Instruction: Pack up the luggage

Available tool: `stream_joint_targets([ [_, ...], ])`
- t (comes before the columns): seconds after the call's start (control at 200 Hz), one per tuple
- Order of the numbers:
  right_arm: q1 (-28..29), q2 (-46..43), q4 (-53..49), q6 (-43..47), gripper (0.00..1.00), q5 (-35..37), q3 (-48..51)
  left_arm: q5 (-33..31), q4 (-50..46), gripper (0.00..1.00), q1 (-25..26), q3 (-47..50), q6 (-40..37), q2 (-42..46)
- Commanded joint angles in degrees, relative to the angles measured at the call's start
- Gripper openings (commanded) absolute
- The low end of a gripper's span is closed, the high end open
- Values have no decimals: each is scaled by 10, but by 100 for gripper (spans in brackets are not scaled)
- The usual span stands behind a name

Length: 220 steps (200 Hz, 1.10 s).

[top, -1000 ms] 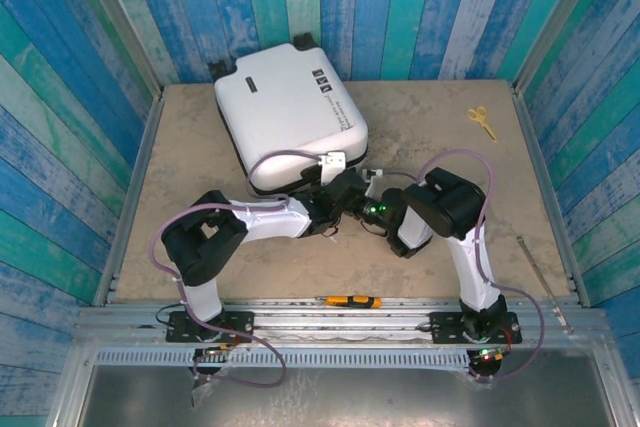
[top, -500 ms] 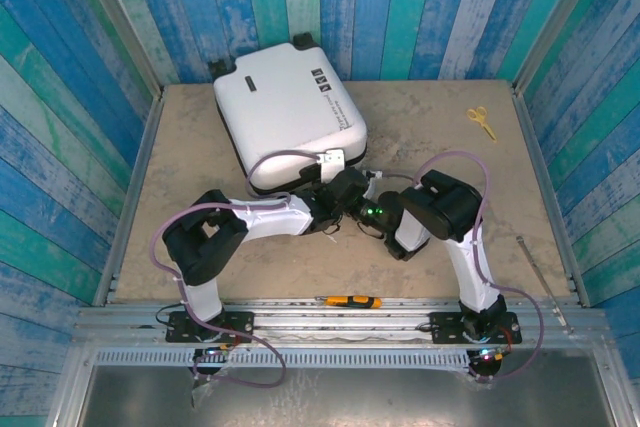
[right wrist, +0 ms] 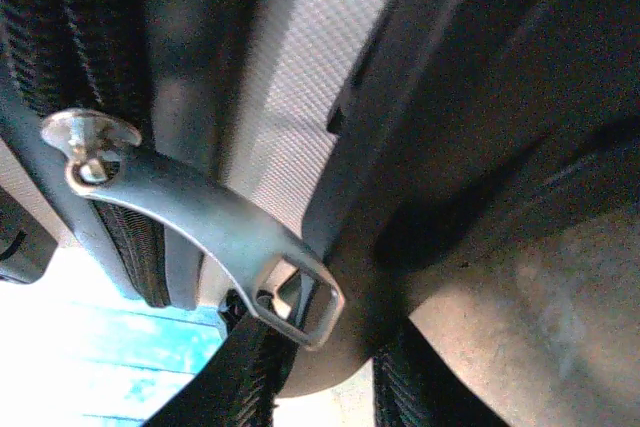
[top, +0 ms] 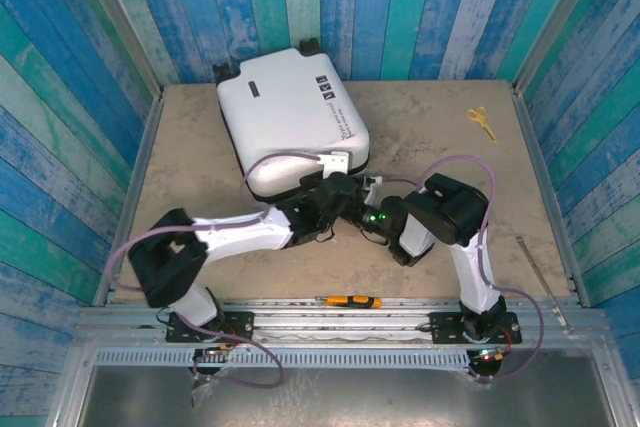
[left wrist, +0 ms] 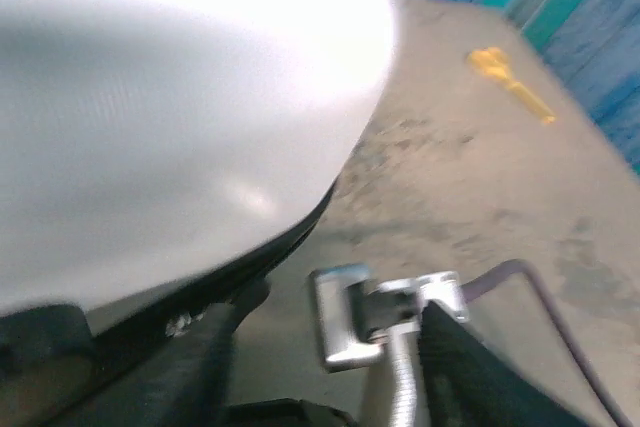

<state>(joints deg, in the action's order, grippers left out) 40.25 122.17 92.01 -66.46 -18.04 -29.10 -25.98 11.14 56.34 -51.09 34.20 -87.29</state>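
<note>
Luggage (top: 290, 117) closed, set by back wall (top: 400, 7), lid labels (top: 325, 82) too small to read, open surface (top: 430, 147) rightward, left gripper (left wrist: 335, 347) jaws spread and empty, right gripper (right wrist: 335, 377) jaws slightly parted beside zipper pull (right wrist: 200, 217).

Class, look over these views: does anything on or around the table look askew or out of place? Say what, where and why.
The luggage lies skewed, turned at an angle to the table. Yellow scissors lie loose near the far right corner, and an orange cutter sits on the near rail, away from the work.
</note>
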Motion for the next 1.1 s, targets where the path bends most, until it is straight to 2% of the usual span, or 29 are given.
stream_joint_targets([
  [0.0, 10, -34, -106, 110, 40, -53, 24, 6, 25, 64, -3, 25, -30, 71],
  [0.115, 6, -100, -204, 134, 56, -46, 33, 23, 12, 71, -1, 45, -49, 112],
  [0.195, 6, -160, -307, 167, 60, -36, 40, 21, -5, 71, 7, 62, -61, 147],
  [0.3, 7, -234, -420, 213, 61, -23, 56, -24, -40, 71, 24, 93, -42, 211],
  [0.376, 9, -294, -497, 244, 61, -3, 73, -60, -70, 71, 33, 124, 12, 251],
  [0.466, 11, -383, -579, 294, 61, 27, 91, -104, -96, 70, 47, 176, 127, 293],
  [0.576, 11, -505, -673, 361, 59, 50, 92, -137, -50, 69, 81, 260, 265, 314],
  [0.671, 9, -586, -754, 410, 56, 99, 69, -150, 27, 69, 107, 307, 348, 275],
  [0.751, -2, -608, -798, 454, 55, 110, 38, -143, 101, 70, 113, 326, 400, 217],
  [0.866, -28, -593, -831, 488, 54, 87, -1, -140, 217, 71, 113, 337, 439, 131],
  [1.097, -46, -537, -810, 503, 49, 59, -24, -188, 333, 74, 113, 327, 485, 32],
])
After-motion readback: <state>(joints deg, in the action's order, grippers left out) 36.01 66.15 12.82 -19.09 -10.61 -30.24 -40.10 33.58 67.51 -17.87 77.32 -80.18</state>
